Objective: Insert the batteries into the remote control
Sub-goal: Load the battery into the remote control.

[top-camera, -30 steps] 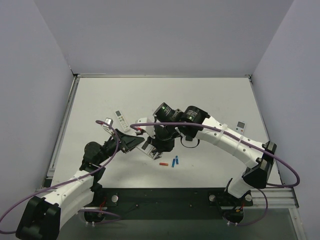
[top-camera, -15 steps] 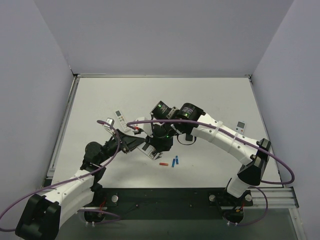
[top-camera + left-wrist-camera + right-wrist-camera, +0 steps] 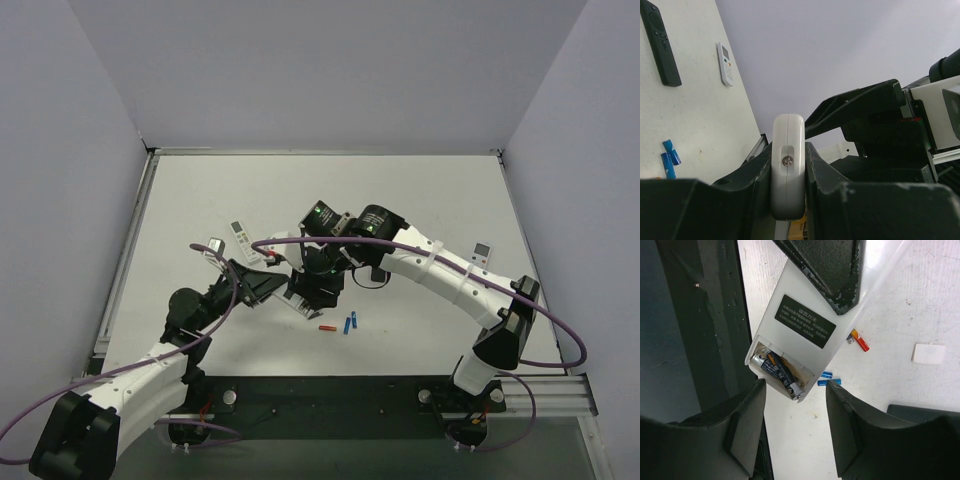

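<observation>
My left gripper (image 3: 788, 150) is shut on the remote control (image 3: 788, 170), squeezing its white end between both jaws. The right wrist view shows the remote control (image 3: 805, 305) from the back, with a dark label and an open compartment. Two dark grey batteries lie in that compartment, one slanted over the other. My right gripper (image 3: 796, 390) stands open just off the compartment end and holds nothing. A red and orange battery (image 3: 859, 340) and two blue batteries (image 3: 830, 378) lie on the table. From above, both grippers meet at the remote control (image 3: 297, 297).
A small white cover (image 3: 928, 353) lies on the table near the loose batteries. A slim white remote (image 3: 243, 241) and a black remote (image 3: 661, 42) lie farther back. Another small white remote (image 3: 481, 253) sits at the right. Walls enclose the table.
The right arm's wrist has shifted a little left and closer over the remote, and its jaws have spread apart. The left arm has kept the remote in place.
</observation>
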You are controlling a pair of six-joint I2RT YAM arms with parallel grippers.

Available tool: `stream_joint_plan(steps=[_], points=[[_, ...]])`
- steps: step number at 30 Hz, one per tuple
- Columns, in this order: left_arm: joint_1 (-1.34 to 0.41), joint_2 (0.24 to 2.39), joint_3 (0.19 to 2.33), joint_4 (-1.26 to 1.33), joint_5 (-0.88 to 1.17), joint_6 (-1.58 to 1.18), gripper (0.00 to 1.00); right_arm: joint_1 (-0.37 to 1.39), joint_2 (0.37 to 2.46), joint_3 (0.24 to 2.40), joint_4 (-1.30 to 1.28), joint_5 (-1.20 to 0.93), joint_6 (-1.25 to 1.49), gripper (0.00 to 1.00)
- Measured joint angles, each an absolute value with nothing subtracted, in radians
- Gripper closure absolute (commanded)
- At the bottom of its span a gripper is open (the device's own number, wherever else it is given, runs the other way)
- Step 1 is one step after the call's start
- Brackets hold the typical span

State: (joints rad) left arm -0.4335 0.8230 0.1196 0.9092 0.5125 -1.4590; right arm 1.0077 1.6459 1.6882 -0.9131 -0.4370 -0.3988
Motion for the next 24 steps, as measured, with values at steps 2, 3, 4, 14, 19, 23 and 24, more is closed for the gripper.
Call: stream_joint_plan(steps=[2, 3, 4, 14, 19, 23, 24], points=[[-0.434, 0.815, 0.111, 0.911, 0.496, -1.467, 1.0, 1.008, 1.646, 1.691, -0.91, -0.43, -0.393, 0.42], [-0.433, 0.812, 0.106, 0.911, 0.49, -1.471, 1.0, 1.008, 1.645, 1.692, -0.908, -0.426, -0.39, 0.39], [-0.434, 0.807, 0.099, 0.91, 0.48, -1.477, 1.0, 1.008, 1.645, 1.693, -0.901, -0.422, -0.385, 0.35], [-0.433, 0.772, 0.072, 0.899, 0.418, -1.503, 1.0, 1.003, 1.516, 1.61, -0.735, -0.309, -0.263, 0.38], [-0.434, 0.752, 0.058, 0.879, 0.385, -1.521, 1.0, 1.0, 1.413, 1.49, -0.613, -0.231, -0.154, 0.52], [-0.433, 0.738, 0.053, 0.848, 0.358, -1.537, 1.0, 1.0, 1.396, 1.424, -0.546, -0.204, -0.072, 0.57], [-0.433, 0.732, 0.051, 0.844, 0.352, -1.54, 1.0, 1.0, 1.396, 1.408, -0.525, -0.202, -0.05, 0.59]])
